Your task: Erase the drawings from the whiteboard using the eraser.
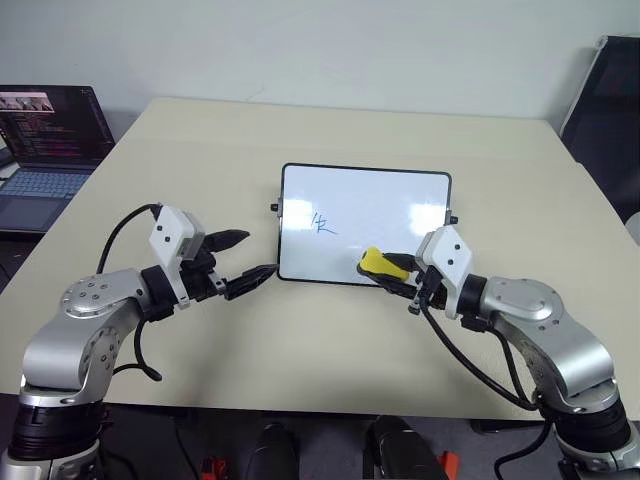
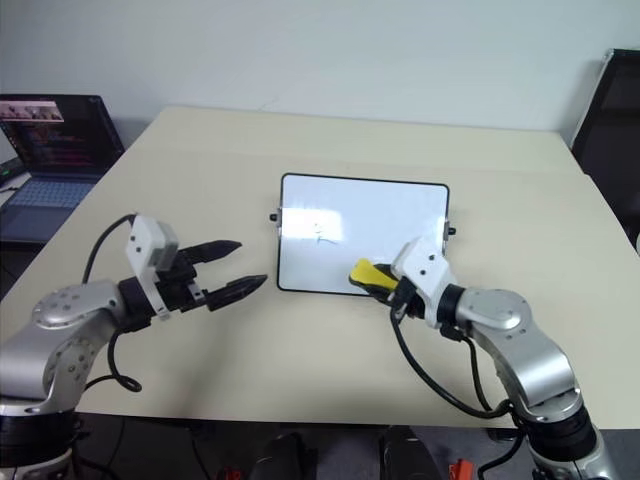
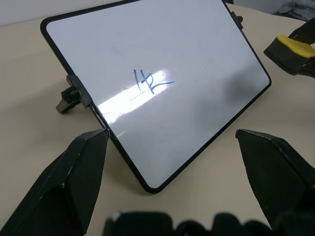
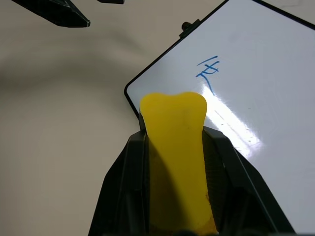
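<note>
The whiteboard (image 1: pixel 390 200) stands tilted on the middle of the table, with black side knobs. On its left half is a small blue drawing (image 1: pixel 322 224), clearer in the left wrist view as a scribble (image 3: pixel 151 81). My right gripper (image 1: pixel 392 270) is shut on the yellow eraser (image 1: pixel 372 262), which hovers at the board's near edge, right of the scribble; I cannot tell whether it touches the board. The eraser (image 4: pixel 174 147) sits squeezed between the black fingers. My left gripper (image 1: pixel 258 254) is open beside the board's near left corner, holding nothing.
An open laptop (image 1: pixel 45 140) sits off the table's left edge. A black chair (image 1: pixel 610 100) stands at the far right. The beige table (image 1: pixel 200 150) stretches around and behind the board.
</note>
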You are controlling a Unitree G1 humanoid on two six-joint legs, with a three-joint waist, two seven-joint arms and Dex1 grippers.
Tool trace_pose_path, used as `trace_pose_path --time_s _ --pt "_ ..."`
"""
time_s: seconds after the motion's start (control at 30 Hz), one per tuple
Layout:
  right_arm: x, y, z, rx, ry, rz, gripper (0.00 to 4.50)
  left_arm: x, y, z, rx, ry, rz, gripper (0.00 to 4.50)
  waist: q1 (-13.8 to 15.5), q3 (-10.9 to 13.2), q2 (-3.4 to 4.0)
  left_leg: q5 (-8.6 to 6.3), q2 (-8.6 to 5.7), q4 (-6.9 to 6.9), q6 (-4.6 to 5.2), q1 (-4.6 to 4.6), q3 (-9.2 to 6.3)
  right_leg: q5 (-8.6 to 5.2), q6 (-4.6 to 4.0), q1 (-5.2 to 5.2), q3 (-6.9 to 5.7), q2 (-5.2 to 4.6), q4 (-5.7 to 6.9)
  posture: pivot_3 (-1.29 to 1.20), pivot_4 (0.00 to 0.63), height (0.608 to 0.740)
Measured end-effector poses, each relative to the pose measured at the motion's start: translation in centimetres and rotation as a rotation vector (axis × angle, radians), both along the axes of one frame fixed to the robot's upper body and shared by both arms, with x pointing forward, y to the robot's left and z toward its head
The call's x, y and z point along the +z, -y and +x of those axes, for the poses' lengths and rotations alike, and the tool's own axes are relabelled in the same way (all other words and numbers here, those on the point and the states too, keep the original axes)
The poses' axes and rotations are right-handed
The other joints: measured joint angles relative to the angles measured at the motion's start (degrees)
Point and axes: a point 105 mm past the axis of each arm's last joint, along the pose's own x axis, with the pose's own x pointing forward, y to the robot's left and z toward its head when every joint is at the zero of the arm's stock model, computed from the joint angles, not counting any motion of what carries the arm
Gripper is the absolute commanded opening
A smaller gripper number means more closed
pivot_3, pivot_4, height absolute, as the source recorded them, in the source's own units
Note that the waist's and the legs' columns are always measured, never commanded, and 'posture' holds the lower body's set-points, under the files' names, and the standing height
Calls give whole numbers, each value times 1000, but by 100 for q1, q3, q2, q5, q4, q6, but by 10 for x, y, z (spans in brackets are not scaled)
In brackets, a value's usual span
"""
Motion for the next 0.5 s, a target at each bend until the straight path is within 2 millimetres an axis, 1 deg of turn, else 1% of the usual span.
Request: trace_pose_path --time_s 0.17,0.33,0.43,0.5 --pt "-2 1 0 -5 0 -20 1123 -11 -5 -4 -23 -41 5 4500 0 0 0 0 0 0 0 0 0 -1 -1 -1 0 0 0 0 150 740" --pt "-3 -4 1 11 5 -34 1123 -12 -4 -6 -46 -35 10 4500 0 0 0 0 0 0 0 0 0 0 -1 -1 0 0 0 0 150 740" --pt "2 -10 9 4 40 -51 1123 -13 -3 -5 -46 -37 17 4500 -9 0 0 0 0 1 0 0 0 0 -2 -1 0 0 0 0 150 740" --pt "4 -20 19 3 66 -55 1123 -14 -2 -5 -50 -41 21 4500 -20 0 0 0 0 1 0 1 0 0 -2 -1 0 0 1 0 150 740"
